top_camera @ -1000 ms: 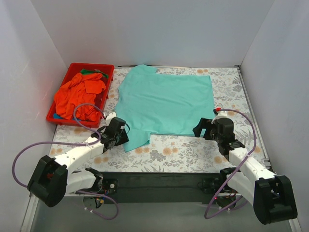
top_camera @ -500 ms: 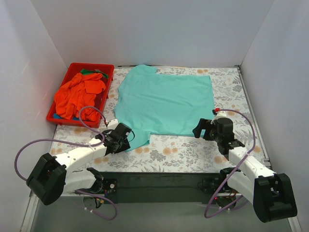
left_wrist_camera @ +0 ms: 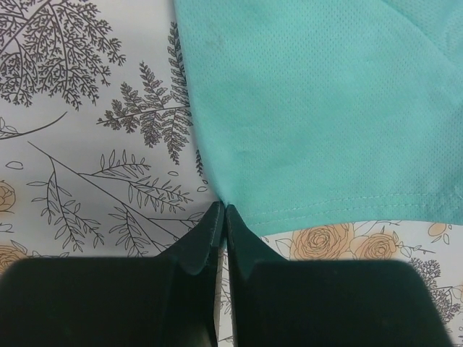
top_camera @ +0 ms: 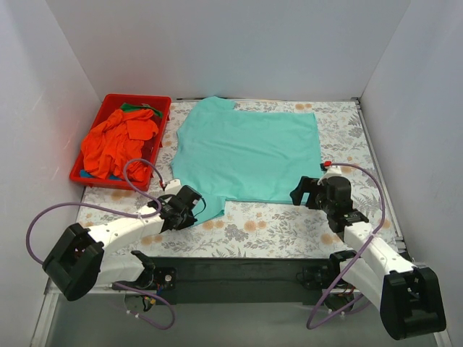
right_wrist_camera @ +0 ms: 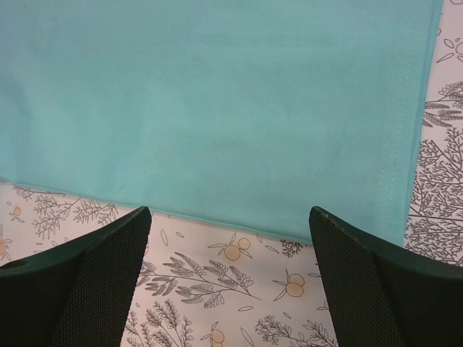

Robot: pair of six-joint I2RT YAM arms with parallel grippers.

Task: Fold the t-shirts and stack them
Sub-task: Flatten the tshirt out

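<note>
A teal t-shirt (top_camera: 249, 152) lies spread flat on the flowered table. My left gripper (top_camera: 189, 210) is at its near-left sleeve. In the left wrist view the jaws are pressed together (left_wrist_camera: 223, 208) right on the corner of the sleeve hem (left_wrist_camera: 304, 130), pinching it. My right gripper (top_camera: 304, 191) is open and empty, just in front of the shirt's near-right hem. In the right wrist view (right_wrist_camera: 228, 224) the teal cloth (right_wrist_camera: 217, 108) lies beyond the spread fingertips. An orange-red t-shirt (top_camera: 119, 141) lies crumpled in the red bin (top_camera: 158, 137), with green cloth (top_camera: 134, 108) under it.
The red bin stands at the table's left edge, beside the shirt's collar end. White walls close in the back and both sides. Bare flowered table (top_camera: 268, 220) runs along the front between the two arms.
My left gripper has slid nearer along the sleeve's edge to its hem corner. The right gripper and the shirt's body have hardly moved.
</note>
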